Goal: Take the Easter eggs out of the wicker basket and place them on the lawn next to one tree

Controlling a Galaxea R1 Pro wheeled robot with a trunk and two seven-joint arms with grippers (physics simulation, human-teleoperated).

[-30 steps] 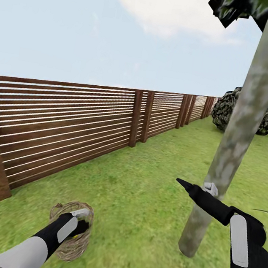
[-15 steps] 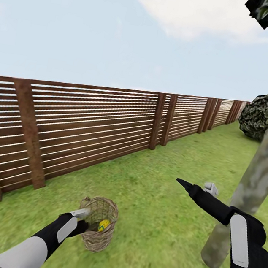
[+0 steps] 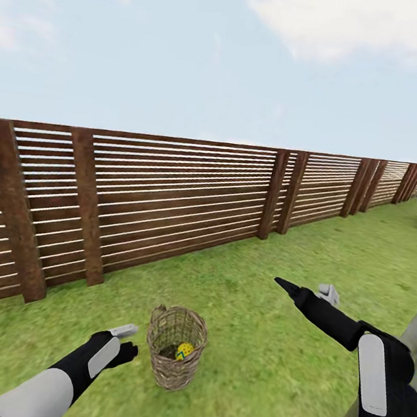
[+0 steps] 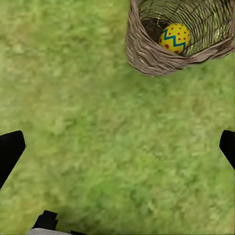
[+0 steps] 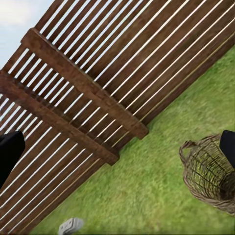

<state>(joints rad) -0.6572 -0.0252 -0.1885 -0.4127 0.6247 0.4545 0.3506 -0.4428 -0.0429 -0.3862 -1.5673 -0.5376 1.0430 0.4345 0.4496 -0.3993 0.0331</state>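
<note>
A slatted wooden fence (image 3: 170, 196) runs along the lawn (image 3: 268, 349) under a pale sky. The wicker basket (image 3: 176, 346) stands upright on the grass, one Easter egg (image 4: 175, 38) lying inside it; any others are hidden. The left gripper (image 3: 125, 339) hangs low just beside the basket, fingers spread wide over bare grass. The right gripper (image 3: 306, 290) reaches forward at mid height, apparently parted too. A tree trunk (image 3: 415, 343) edges the right.

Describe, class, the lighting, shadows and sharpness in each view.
Head view: flat, even daylight, wicker basket casting almost no shadow on the lawn. Left wrist view: Easter egg crisp, grass soft and smeared. Right wrist view: fence slats sharp, tilted diagonally.
</note>
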